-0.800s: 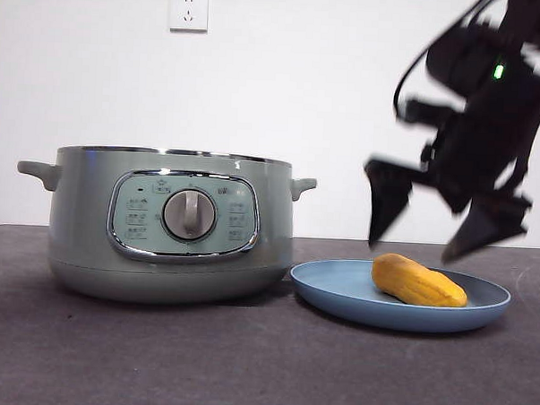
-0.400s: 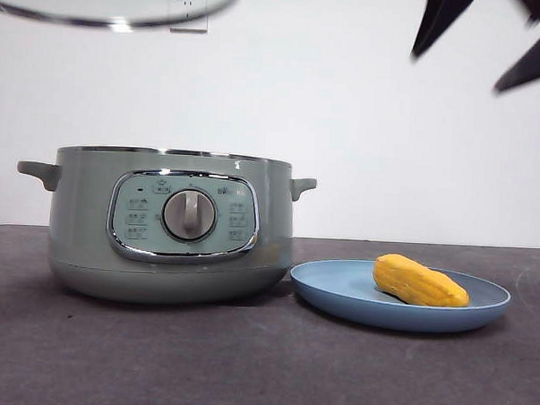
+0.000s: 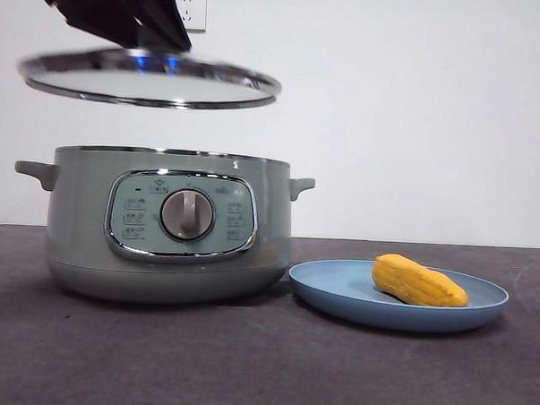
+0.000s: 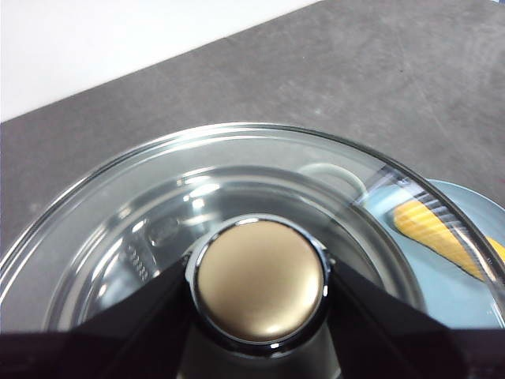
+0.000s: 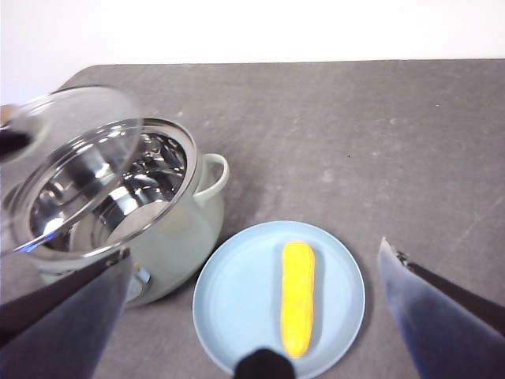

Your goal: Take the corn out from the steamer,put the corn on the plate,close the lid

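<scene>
Now my left gripper [image 4: 259,316] has its jaws shut on the knob [image 4: 260,280] of the lid [image 3: 148,79], which has come down from the top of the front view to hang level above the open steamer [image 3: 166,225], not yet touching its rim. My right gripper [image 5: 252,316], jaws spread wide and empty, has lifted clear above the plate [image 3: 338,291], where the corn [image 3: 419,281] lies. Only the closing is left, I judge: lower the lid squarely.
</scene>
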`<state>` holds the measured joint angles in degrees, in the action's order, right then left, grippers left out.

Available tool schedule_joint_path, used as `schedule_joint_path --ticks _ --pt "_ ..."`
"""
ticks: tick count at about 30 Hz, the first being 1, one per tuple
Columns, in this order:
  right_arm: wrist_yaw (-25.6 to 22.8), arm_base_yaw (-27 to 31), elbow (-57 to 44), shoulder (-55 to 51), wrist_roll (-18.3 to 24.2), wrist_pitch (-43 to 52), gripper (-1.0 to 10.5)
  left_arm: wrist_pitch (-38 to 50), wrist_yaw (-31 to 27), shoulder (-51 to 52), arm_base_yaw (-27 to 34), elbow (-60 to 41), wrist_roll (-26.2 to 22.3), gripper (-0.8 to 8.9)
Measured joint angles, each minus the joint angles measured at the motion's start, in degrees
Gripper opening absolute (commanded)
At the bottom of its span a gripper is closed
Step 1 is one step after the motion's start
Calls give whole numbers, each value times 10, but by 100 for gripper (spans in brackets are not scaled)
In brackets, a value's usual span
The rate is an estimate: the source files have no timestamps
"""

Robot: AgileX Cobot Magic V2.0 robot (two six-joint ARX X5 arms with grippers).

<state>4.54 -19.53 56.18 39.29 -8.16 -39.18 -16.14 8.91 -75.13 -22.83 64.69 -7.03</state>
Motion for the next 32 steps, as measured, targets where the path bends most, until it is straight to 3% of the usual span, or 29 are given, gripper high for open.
schedule_joint_path --ticks 6,14,32 --pt "0 0 0 -56 -16 -42 599 52 0 -52 0 0 -1 -8" --pt "0 0 0 -81 -24 -71 599 59 0 -99 0 0 -13 -8" --pt "15 -3 0 -81 -26 -88 599 89 -4 -104 3 0 -16 -9"
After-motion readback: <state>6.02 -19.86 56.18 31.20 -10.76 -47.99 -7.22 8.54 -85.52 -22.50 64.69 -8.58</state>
